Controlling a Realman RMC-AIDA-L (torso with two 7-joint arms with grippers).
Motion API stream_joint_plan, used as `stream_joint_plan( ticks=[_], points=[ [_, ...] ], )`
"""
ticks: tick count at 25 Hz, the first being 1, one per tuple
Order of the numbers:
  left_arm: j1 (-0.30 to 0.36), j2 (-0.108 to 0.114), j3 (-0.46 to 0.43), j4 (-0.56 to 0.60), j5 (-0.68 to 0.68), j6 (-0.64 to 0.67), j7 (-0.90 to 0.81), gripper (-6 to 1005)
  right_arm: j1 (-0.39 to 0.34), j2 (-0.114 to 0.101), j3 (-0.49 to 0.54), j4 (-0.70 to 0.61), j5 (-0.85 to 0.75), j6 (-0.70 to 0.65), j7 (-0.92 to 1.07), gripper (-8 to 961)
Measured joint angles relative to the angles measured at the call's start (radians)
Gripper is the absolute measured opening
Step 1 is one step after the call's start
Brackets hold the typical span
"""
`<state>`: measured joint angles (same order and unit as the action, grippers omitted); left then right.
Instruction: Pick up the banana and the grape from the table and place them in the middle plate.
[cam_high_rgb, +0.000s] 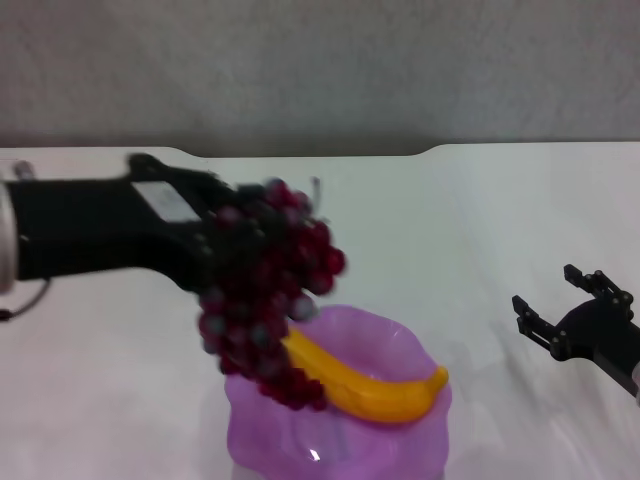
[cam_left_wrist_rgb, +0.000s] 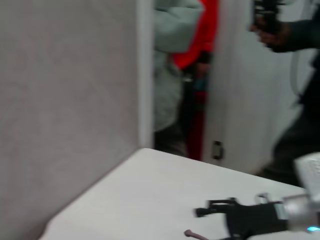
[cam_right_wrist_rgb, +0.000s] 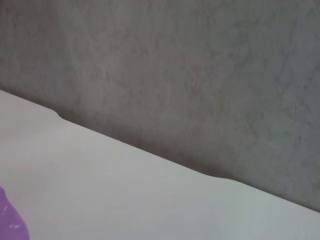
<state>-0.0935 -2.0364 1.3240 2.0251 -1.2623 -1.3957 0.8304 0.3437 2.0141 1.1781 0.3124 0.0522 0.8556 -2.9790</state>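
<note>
- Hanging from the left gripper (cam_high_rgb: 235, 235), the long bunch of dark red-purple grapes (cam_high_rgb: 268, 290) dangles above the left part of the translucent purple scalloped plate (cam_high_rgb: 400, 345), its lower end overlapping the plate's left rim in the head view.
- Black fingers of the left gripper are clamped on the upper part of the bunch; its dark arm reaches in from the left.
- A smooth curved yellow banana (cam_high_rgb: 375, 387) lies inside the plate, running from the left rim toward the right rim, partly behind the grapes.
- That plate sits at the near middle of the plain white worktop (cam_high_rgb: 480, 220), whose far edge is notched.
- Over the right side of the worktop, well apart from the plate, is the right gripper (cam_high_rgb: 555, 305), its black fingers spread apart and holding nothing.
</note>
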Motion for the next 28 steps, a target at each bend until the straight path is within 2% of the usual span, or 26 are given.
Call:
stream_joint_plan(
  ticks=[5, 10, 14, 20, 28],
  points=[
    [-0.015, -0.003, 0.105, -0.005, 0.069, 0.026, -0.004, 275, 0.000, 0.000, 0.000, 0.004, 0.000, -0.001, 0.000, 819],
    [-0.012, -0.005, 0.264, -0.022, 0.190, 0.143, -0.011, 274, 0.001, 0.000, 0.000, 0.005, 0.000, -0.001, 0.000, 819],
    [-0.014, -0.005, 0.346, -0.099, 0.227, 0.239, -0.002, 273, 0.001, 0.000, 0.000, 0.005, 0.000, -0.001, 0.000, 819],
    [-0.061, -0.005, 0.383, -0.212, 0.226, 0.300, 0.005, 270, 0.002, 0.000, 0.000, 0.005, 0.000, -0.001, 0.000, 819],
    [-0.059, -0.005, 0.463, -0.291, 0.298, 0.435, 0.007, 269, 0.001, 0.000, 0.000, 0.005, 0.000, -0.001, 0.000, 818]
  ],
)
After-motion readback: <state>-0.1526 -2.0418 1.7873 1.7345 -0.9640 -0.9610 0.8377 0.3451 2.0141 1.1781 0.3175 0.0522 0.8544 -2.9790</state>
